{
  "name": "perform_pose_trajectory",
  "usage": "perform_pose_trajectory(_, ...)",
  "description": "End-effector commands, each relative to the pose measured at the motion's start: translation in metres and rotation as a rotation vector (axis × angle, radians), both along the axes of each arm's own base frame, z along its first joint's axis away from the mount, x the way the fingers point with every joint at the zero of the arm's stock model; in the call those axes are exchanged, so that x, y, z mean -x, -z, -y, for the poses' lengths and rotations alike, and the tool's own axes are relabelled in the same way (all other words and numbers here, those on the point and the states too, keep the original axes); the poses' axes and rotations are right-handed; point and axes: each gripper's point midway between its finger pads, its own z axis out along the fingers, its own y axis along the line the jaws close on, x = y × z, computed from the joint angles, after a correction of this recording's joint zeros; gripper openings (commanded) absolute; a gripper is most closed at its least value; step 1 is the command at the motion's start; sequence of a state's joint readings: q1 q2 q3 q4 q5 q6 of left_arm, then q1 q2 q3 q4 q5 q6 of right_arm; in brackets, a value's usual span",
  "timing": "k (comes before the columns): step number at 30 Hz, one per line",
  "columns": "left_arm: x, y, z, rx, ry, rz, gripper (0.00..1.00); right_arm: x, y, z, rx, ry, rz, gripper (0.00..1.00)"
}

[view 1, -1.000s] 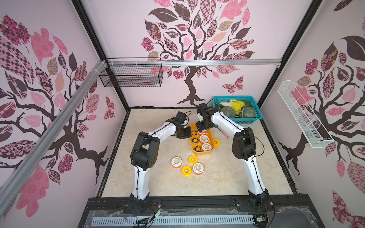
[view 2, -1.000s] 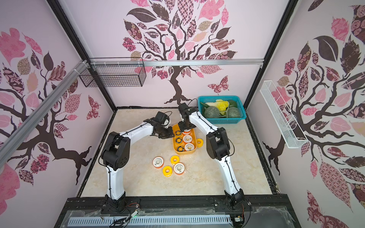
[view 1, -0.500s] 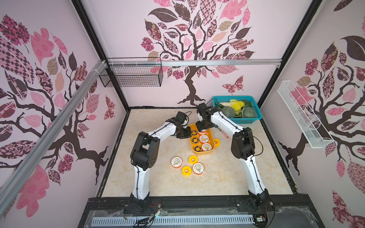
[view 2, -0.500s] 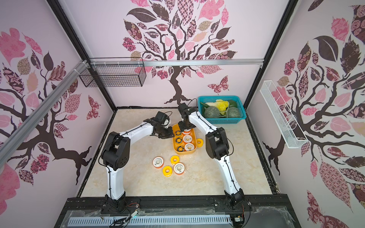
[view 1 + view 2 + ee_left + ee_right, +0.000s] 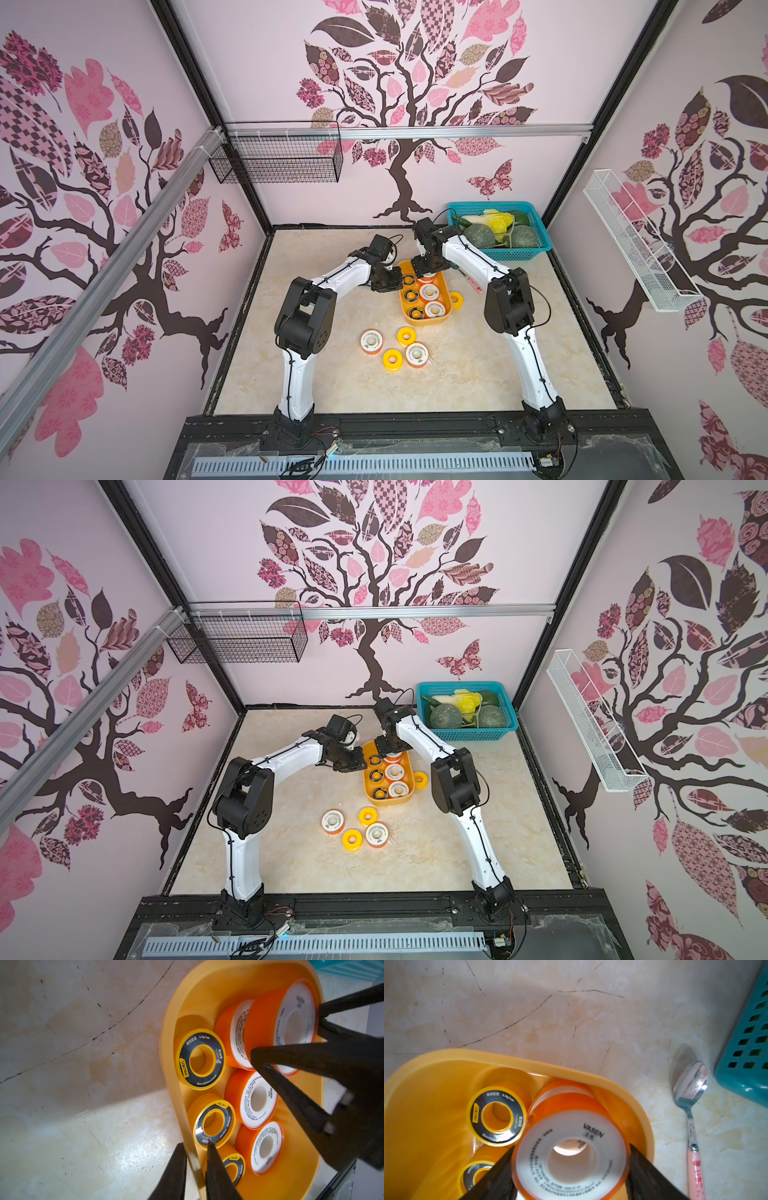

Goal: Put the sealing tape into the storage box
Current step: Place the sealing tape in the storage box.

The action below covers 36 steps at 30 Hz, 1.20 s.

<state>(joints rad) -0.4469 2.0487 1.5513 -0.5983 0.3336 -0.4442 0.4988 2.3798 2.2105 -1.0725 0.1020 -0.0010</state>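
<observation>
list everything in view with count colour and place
storage box: 1, yellow-orange, table centre
white-faced spools: 6, orange rims, two on table, three in box, one held
yellow spools: 3, plain yellow, on table, one beside box
black-ringed spools: 3, yellow, in box
teal basket: 1, back right corner, produce inside
spoon: 1, pink handle, beside teal basket
wire baskets: 2, black on back wall, white on right wall
table: 1, beige marble
left gripper: black, fingers pinching box rim
right gripper: black, fingers holding a white-faced spool
</observation>
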Motion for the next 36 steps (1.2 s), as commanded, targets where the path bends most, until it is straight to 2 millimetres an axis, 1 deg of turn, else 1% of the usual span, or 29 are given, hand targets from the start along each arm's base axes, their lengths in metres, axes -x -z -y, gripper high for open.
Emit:
perform_pose_trajectory(1, -0.003, 0.004, -0.001, -0.021, 0.008, -0.002, 0.21, -0.008, -0.001, 0.001, 0.005, 0.017, 0.015, 0.78)
perform_pose_trajectory(10, -0.002, 0.004, 0.000, -0.022, 0.011, -0.001, 0.21, -0.009, -0.002, 0.001, 0.007, 0.015, 0.016, 0.80)
perform_pose_trajectory(15, -0.003, 0.004, -0.001, -0.023, 0.009, -0.002, 0.22, -0.005, 0.003, -0.001, 0.001, 0.006, -0.005, 0.80)
perform_pose_trajectory(22, -0.002, 0.006, -0.001, -0.024, 0.010, -0.005, 0.22, -0.004, 0.005, -0.001, 0.001, 0.001, -0.009, 0.84)
perform_pose_trajectory(26, -0.002, 0.005, -0.001, -0.025, 0.011, -0.004, 0.22, -0.006, 0.002, -0.001, -0.001, 0.002, 0.001, 0.84)
perform_pose_trajectory(31, -0.002, 0.005, -0.002, -0.026, 0.010, -0.006, 0.22, -0.008, -0.010, -0.001, -0.011, 0.008, 0.029, 0.84)
perform_pose_trajectory(36, -0.002, 0.005, -0.001, -0.027, 0.013, -0.004, 0.22, -0.010, -0.008, 0.003, 0.019, 0.004, 0.031, 0.84)
